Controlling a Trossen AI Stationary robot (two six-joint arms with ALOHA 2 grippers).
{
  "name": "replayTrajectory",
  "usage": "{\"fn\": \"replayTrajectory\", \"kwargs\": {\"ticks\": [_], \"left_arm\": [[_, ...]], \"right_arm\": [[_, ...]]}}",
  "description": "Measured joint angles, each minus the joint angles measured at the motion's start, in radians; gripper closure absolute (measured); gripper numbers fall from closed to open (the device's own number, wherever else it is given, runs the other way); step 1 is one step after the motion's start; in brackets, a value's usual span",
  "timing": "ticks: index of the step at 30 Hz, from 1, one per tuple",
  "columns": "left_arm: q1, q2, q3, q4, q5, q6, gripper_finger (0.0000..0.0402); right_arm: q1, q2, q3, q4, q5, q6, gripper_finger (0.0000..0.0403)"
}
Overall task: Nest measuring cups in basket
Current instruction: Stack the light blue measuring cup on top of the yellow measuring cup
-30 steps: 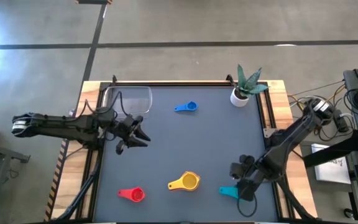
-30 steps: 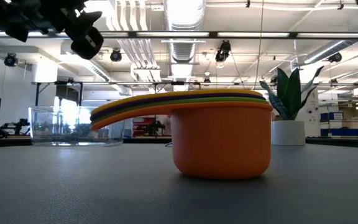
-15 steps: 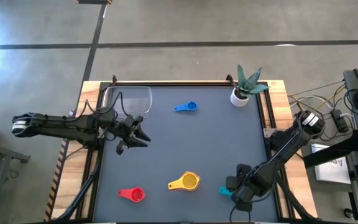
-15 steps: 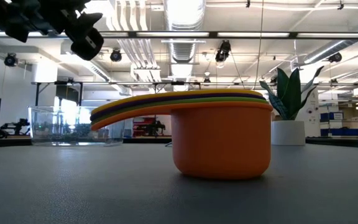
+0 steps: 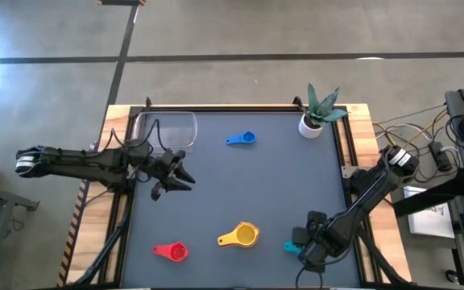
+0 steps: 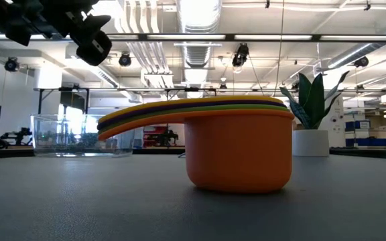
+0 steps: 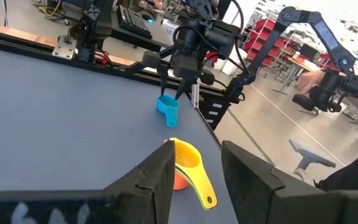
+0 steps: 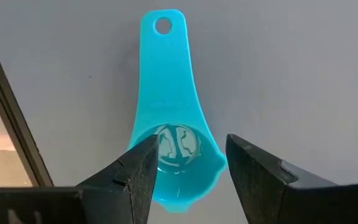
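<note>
From above, the basket [image 5: 165, 129] sat at the table's far left corner with nothing in it that I could make out, and the cups were scattered: blue cup [image 5: 243, 138] up the middle, red cup [image 5: 172, 251] and the yellow stack [image 5: 242, 235] near the front edge, teal cup [image 5: 293, 247] front right. The left gripper [image 5: 185, 179] hung just in front of the basket, holding nothing. The right gripper [image 5: 311, 250] was right down over the teal cup. Low view was basically all stack [image 6: 238, 148], orange cup at the bottom with green, purple and yellow rims layered on top, basket [image 6: 80, 134] and plant pot [image 6: 311, 142] behind. Left wrist cam showed its fingers [image 7: 160, 177] narrowly apart and empty, yellow stack [image 7: 186, 163] beyond. Right wrist cam had fingers [image 8: 135, 171] spread on either side of the teal bowl [image 8: 175, 165], not clamped as far as I could tell.
</note>
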Motion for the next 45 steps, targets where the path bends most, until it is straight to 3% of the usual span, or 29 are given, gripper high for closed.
{"fn": "replayTrajectory", "kwargs": {"ticks": [27,36,45], "left_arm": [[0.0,0.0,0.0,-0.002,0.002,0.002,0.0287],[0.0,0.0,0.0,-0.002,0.002,0.003,0.0287],[0.0,0.002,0.0,-0.004,0.002,0.016,0.0287]], "right_arm": [[0.0,-0.036,-0.006,-0.005,0.022,-0.001,0.0225],[0.003,-0.143,-0.116,0.003,0.022,0.088,0.0225],[0.011,-0.166,-0.223,0.165,0.02,0.131,0.0225]]}}
